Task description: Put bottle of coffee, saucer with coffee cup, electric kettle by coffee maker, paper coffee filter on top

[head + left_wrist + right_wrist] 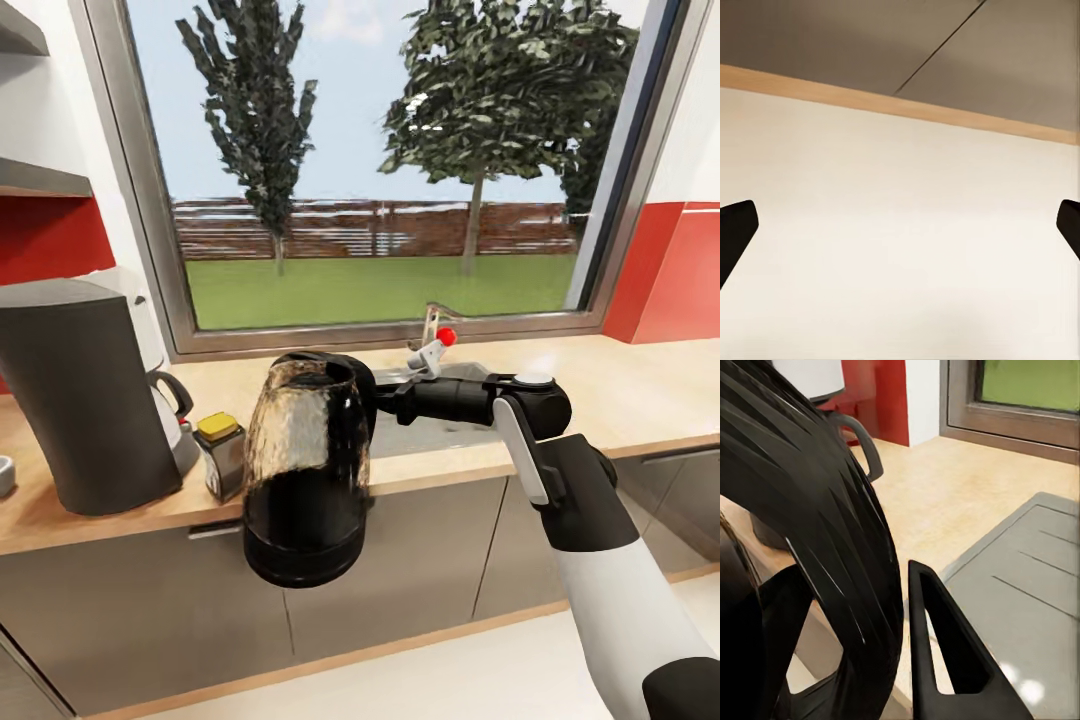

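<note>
The electric kettle [305, 470], a dark glass jug on a black base, hangs in front of the counter edge, level with the cabinet doors. My right gripper [374, 398] is shut on its black handle [817, 532], with one finger [945, 652] showing beside it. The dark grey coffee maker [80, 400] stands on the wooden countertop [640, 390] at the left. A small bottle of coffee [221, 455] with a yellow lid sits just right of it. My left gripper [900, 240] is open over pale floor, its fingertips [735, 232] far apart.
A white part and a jug with a black handle belong to the coffee maker. The sink [440, 425] and its red-knobbed faucet [436, 345] lie behind the kettle, under a wide window. A small pale object [5, 475] peeks in at the left edge. Grey cabinets [430, 560] run below.
</note>
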